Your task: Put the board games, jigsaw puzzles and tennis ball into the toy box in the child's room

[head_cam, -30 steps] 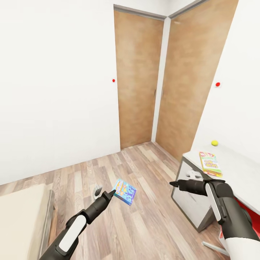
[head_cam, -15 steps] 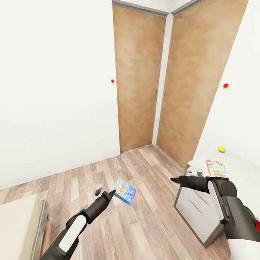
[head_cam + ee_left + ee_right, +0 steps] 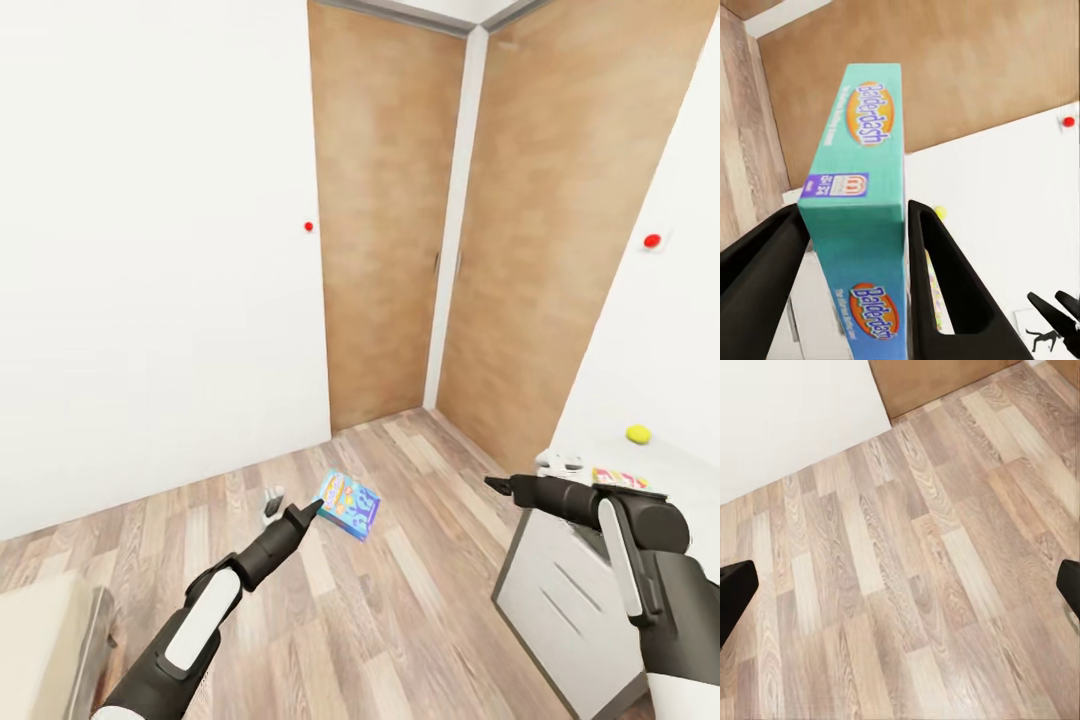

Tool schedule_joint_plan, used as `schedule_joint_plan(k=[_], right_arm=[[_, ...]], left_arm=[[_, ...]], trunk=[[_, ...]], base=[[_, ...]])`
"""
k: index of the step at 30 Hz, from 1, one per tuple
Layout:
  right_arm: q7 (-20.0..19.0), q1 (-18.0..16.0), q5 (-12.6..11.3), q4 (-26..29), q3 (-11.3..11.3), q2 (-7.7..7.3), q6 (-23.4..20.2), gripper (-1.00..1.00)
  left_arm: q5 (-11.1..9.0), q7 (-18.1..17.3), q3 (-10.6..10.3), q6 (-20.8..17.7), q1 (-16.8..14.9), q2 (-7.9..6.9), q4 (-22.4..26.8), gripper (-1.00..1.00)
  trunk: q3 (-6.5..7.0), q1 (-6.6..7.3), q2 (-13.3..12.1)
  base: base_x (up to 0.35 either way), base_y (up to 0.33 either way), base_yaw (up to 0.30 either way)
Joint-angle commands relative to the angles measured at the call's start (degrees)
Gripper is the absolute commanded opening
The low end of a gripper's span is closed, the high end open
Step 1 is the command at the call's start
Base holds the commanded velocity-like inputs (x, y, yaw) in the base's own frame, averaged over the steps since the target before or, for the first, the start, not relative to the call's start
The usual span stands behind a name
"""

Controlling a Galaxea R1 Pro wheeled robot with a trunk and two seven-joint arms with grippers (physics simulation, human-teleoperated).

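My left gripper [image 3: 312,513] [image 3: 855,251] is shut on a small blue board game [image 3: 347,505] [image 3: 859,217] lettered "Balderdash", held above the wooden floor. My right gripper [image 3: 497,486] [image 3: 900,585] is open over bare floor, with nothing between its fingertips [image 3: 735,592]. The table [image 3: 680,462] is at the right edge. On it lie the yellow-green tennis ball [image 3: 638,434] [image 3: 939,212] and a flat yellow-and-red board game [image 3: 618,479]. The toy box and the jigsaw puzzles are out of view.
The table's white drawer unit [image 3: 570,590] stands just below my right arm. Two wooden doors [image 3: 385,220] meet in the corner ahead, beside white walls. A corner of the bed [image 3: 40,640] shows at the lower left. Wooden floor [image 3: 400,610] lies open between the arms.
The whole head view has moved forward: table and ball slid toward the right edge and the bed shrank. Both arms have moved up a little, and the left still holds the blue game.
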State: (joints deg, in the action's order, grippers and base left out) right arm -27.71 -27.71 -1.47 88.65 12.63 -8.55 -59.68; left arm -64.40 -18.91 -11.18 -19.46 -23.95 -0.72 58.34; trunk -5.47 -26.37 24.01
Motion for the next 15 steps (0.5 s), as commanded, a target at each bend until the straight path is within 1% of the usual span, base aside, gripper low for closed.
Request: schedule_joint_plan(k=[1,2,3,6,7,8,9,10,12,13,15], right_arm=[[-0.08,-0.03,-0.16,0.56,0.40,-0.03,-0.32,1.00],[-0.10,-0.02,-0.16,0.98,0.82,-0.07,-0.32,1.00],[-0.10,-0.02,-0.16,0.98,0.82,-0.07,-0.32,1.00],[-0.13,0.00,-0.20,1.84,2.40,-0.20,-0.32,1.00],[-0.13,0.00,-0.20,1.84,2.40,-0.20,-0.32,1.00],[-0.17,0.01,-0.23,2.38,3.24,-0.36,-0.32,1.00],[-0.20,-0.01,-0.25,2.65,3.57,-0.48,-0.32,1.00],[-0.20,-0.01,-0.25,2.65,3.57,-0.48,-0.32,1.00],[-0.28,-0.08,-0.26,3.04,4.31,-0.88,-0.32,1.00],[-0.28,-0.08,-0.26,3.04,4.31,-0.88,-0.32,1.00],[-0.38,-0.12,-0.29,3.28,5.46,-1.74,-0.32,1.00]], left_arm=[[-0.46,0.53,-0.08,-0.76,-0.58,-0.05,0.65,-1.00],[-0.46,1.13,-0.08,-1.27,-1.23,-0.05,1.21,-1.00],[-0.46,1.13,-0.08,-1.27,-1.23,-0.05,1.21,-1.00],[-0.48,2.99,-0.03,-2.82,-3.64,-0.01,2.74,-1.00],[-0.48,2.99,-0.03,-2.82,-3.64,-0.01,2.74,-1.00],[-0.51,4.11,-0.05,-3.82,-5.35,0.08,4.05,-1.00],[-0.51,4.68,-0.07,-4.39,-6.15,0.14,4.93,-1.00],[-0.51,4.68,-0.07,-4.39,-6.15,0.14,4.93,-1.00],[-0.53,6.06,-0.22,-5.71,-7.40,0.27,7.38,-1.00],[-0.53,6.06,-0.22,-5.71,-7.40,0.27,7.38,-1.00],[-0.57,7.83,-0.83,-7.08,-8.02,0.47,10.63,-1.00]], trunk=[[-0.13,-0.07,0.11],[-0.13,-0.07,0.11],[-0.13,-0.07,0.11],[-0.13,-0.07,0.11],[-0.13,-0.07,0.11],[-0.13,-0.07,0.11],[-0.14,-0.07,0.11],[-0.14,-0.07,0.11],[-0.16,-0.07,0.11],[-0.16,-0.07,0.11],[-0.17,-0.07,0.11]], base=[[0.325,0.000,-0.007],[0.326,0.000,-0.024],[0.326,0.000,-0.024],[0.326,0.000,-0.066],[0.327,0.000,-0.085],[0.328,0.000,-0.132],[0.328,0.000,-0.161],[0.328,0.000,-0.161],[0.287,0.000,-0.194],[0.268,0.000,-0.204],[0.193,0.000,-0.225]])
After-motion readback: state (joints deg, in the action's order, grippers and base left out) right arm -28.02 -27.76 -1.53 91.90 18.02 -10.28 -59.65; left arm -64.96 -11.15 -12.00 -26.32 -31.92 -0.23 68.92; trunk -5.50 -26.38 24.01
